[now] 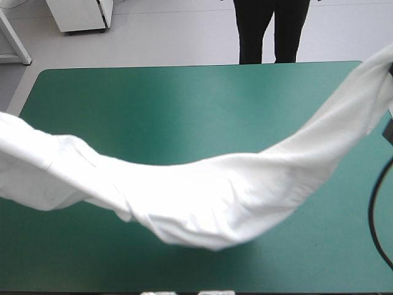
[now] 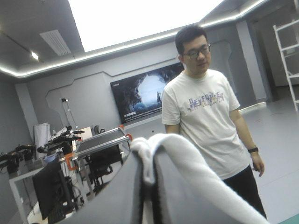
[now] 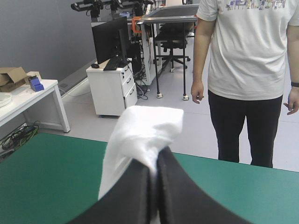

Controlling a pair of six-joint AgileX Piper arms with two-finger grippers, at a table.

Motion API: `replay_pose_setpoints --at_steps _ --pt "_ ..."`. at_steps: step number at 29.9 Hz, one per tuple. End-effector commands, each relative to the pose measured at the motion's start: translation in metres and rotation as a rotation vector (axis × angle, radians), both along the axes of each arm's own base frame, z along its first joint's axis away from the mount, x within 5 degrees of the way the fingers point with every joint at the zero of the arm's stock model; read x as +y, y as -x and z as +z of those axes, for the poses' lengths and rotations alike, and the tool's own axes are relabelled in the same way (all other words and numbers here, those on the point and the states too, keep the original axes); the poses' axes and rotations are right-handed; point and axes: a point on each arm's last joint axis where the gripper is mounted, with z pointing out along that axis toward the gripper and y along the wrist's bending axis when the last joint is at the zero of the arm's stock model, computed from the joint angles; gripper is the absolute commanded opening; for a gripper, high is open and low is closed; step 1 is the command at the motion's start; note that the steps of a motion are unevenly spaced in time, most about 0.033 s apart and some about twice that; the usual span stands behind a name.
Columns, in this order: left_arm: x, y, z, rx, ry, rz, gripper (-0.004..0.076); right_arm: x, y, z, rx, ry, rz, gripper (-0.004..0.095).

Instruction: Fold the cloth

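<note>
The white T-shirt (image 1: 209, 196) hangs stretched across the table in a sagging band, from the left edge up to the far right corner. Its lowest part droops just over the teal-green cover near the front middle. Neither gripper shows in the high view; both ends of the shirt run out of the picture. In the left wrist view my left gripper (image 2: 148, 182) is raised and shut on a bunched edge of the T-shirt (image 2: 187, 154), which drapes over the fingers. My right gripper (image 3: 154, 182) is also shut on the T-shirt (image 3: 140, 133), a fold bulging above its fingertips.
The teal-green table cover (image 1: 184, 110) lies bare behind the hanging shirt, and its far edge (image 3: 243, 165) shows ahead of the right gripper. A white table and a cabinet stand on the floor beyond the far side.
</note>
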Motion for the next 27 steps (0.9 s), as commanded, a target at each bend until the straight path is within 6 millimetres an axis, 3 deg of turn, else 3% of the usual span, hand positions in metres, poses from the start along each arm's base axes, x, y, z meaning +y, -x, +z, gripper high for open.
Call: replay_pose_setpoints --at_steps 1,5,8,12,17,24,27 --pt "-0.001 0.011 0.011 -0.082 0.034 -0.062 -0.001 -0.011 0.024 0.009 -0.105 -0.029 -0.044 -0.0017" --pt "-0.003 0.003 0.006 -0.008 0.023 -0.068 -0.001 -0.017 0.027 0.006 -0.082 -0.031 -0.098 -0.0017" --pt "-0.004 -0.021 -0.003 0.118 0.029 -0.056 -0.001 -0.015 0.01 0.0 -0.027 -0.006 -0.119 -0.0017" --pt "-0.007 -0.065 -0.026 0.3 0.031 -0.027 -0.001 -0.008 -0.029 -0.016 0.091 0.039 -0.139 -0.0017" --pt "-0.013 -0.132 -0.068 0.552 0.013 0.009 -0.001 0.006 -0.096 -0.047 0.271 0.109 -0.16 -0.0017" --pt "-0.027 -0.241 -0.146 0.925 -0.034 0.024 -0.001 0.03 -0.2 -0.097 0.468 0.187 -0.159 -0.0017" --pt "-0.032 -0.282 -0.17 1.018 -0.048 0.029 -0.001 0.039 -0.241 -0.122 0.526 0.221 -0.155 -0.0017"
